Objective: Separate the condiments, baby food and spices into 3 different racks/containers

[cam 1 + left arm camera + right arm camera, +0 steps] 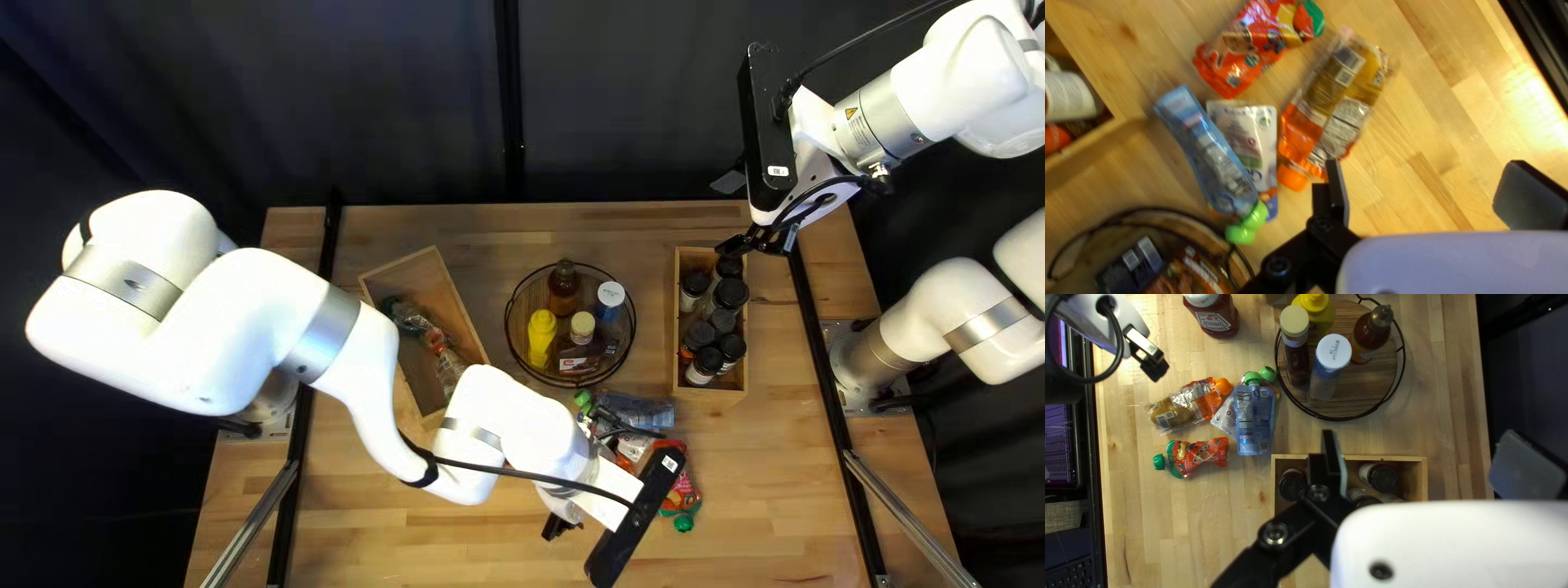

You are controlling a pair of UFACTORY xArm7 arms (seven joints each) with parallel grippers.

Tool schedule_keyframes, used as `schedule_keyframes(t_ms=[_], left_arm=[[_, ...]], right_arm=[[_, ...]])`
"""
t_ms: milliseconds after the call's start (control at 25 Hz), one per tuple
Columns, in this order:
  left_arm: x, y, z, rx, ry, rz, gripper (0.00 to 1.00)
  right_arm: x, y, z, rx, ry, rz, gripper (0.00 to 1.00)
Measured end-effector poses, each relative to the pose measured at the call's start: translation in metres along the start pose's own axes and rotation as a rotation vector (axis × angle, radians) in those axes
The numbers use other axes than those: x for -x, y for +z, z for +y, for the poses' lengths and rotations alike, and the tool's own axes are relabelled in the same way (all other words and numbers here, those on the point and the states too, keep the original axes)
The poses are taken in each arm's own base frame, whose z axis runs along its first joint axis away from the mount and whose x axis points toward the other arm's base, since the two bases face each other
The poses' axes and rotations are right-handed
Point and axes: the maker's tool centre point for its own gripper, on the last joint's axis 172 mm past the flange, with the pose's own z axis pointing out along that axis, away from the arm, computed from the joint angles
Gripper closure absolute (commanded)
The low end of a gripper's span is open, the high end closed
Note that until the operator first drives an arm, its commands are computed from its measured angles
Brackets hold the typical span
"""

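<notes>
My left gripper (561, 527) is spread beside four crinkled, glossy film pouches (1211, 158) (green or orange caps), nearer than the round wire-rimmed rack (507, 323). My right gripper (736, 215), also spread, hangs near the far end of the wooden box (705, 396) holding black-lidded jars (730, 292). Planking extends from pouches to right rail (822, 365).

2 bins (427, 286); 1 tray (1380, 370); 4 loose pchs (1255, 422); 5 btls (1332, 353); 7 jars (730, 293)

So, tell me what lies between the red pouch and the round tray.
A blue pouch, partly on top of a white pouch, lies between the red pouch and the round tray; the right wrist view shows it.
</notes>
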Motion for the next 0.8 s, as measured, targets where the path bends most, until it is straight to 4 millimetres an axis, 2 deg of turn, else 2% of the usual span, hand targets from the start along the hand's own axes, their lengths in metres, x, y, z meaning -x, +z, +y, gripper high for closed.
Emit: schedule_keyframes(t_ms=[280, 800], left_arm=[[-0.008, 0.029, 0.004, 0.051, 0.048, 0.07, 0.0], [-0.014, 0.066, -0.004, 0.066, 0.083, 0.082, 0.0]], right_arm=[[0.0, 0.0, 0.0, 0.0, 0.0, 0.0, 0.0], [0.0, 0.0, 0.0, 0.0, 0.0, 0.0, 0.0]])
